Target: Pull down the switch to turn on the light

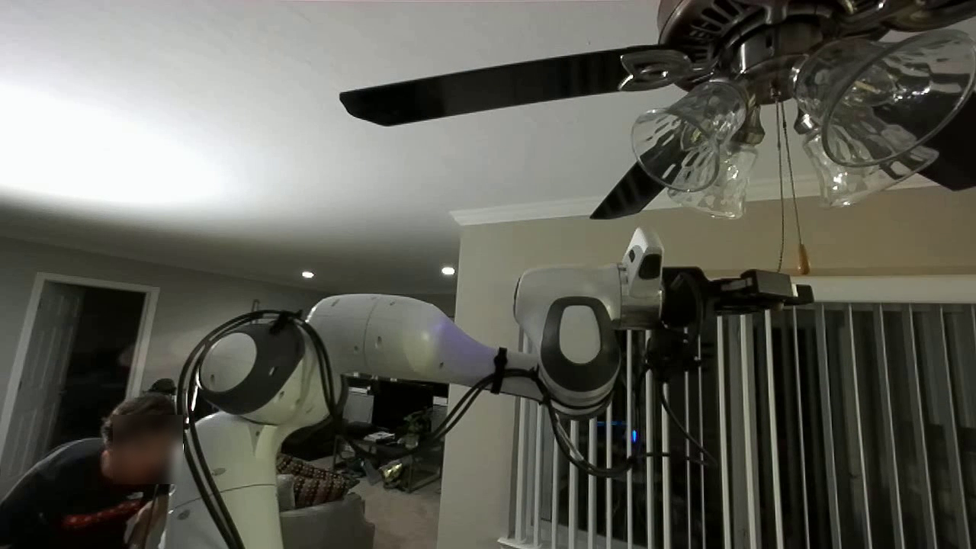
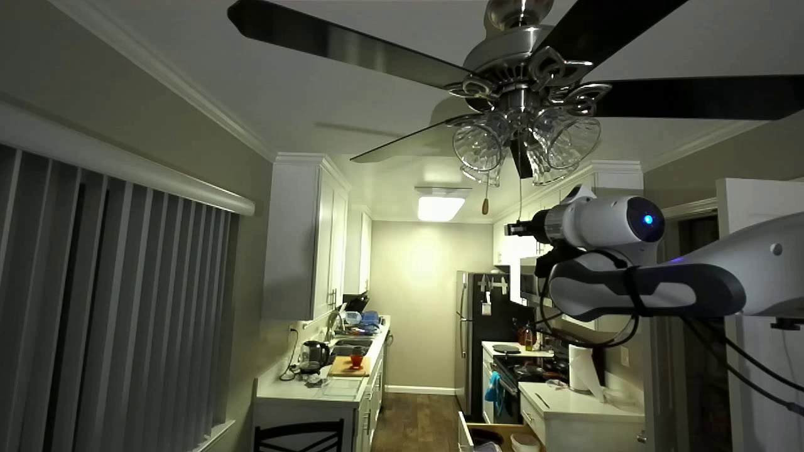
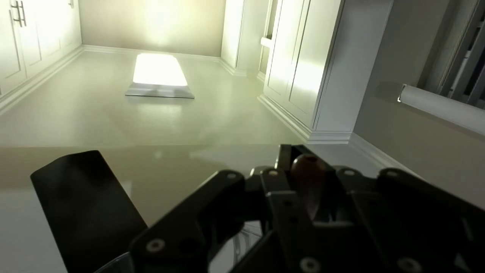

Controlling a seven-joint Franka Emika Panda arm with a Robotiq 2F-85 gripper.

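The light is a cluster of ribbed glass shades around the fan hub, in both exterior views; I see no glow in it. Two thin pull cords hang from the hub. One, the switch, runs straight down to my gripper. In the wrist view its reddish-brown fob sits between the fingers of my gripper, which look closed on it. In the exterior views the fingers hide most of this fob. The second cord's tan fob hangs free beside the gripper.
Dark fan blades spread above the arm, and one shows at the left of the wrist view. Vertical blinds hang behind the gripper. A person is near the arm's base. White cabinets stand beyond.
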